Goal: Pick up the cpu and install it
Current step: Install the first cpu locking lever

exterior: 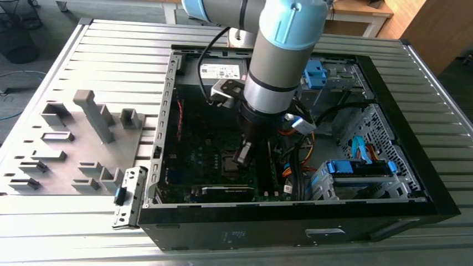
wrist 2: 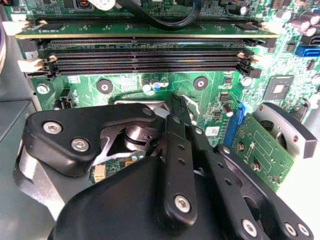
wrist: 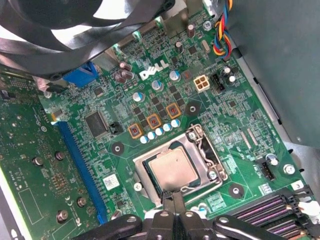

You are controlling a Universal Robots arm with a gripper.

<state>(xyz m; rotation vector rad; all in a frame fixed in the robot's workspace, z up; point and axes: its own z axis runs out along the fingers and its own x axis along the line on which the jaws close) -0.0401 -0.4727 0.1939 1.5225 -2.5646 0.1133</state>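
The arm reaches down into the open computer case (exterior: 414,183), its pincer (wrist: 172,200) lowered over the green motherboard (wrist: 100,100) with the two fingers (wrist: 176,206) drawn together into one narrow tip and gripping nothing. The cpu (wrist: 172,169) lies flat in its socket (wrist: 197,145) directly ahead of that tip, the fingertips meeting at the chip's near edge; whether they touch it cannot be told. In the second wrist view the black memory slots (wrist 2: 145,57) run across the board beyond the pincer (wrist 2: 172,112), while in the exterior view the grey fixture blocks (exterior: 81,138) stand on the table (exterior: 111,44) well apart from the pincer (exterior: 244,158), outside the case toward the exterior view's left.
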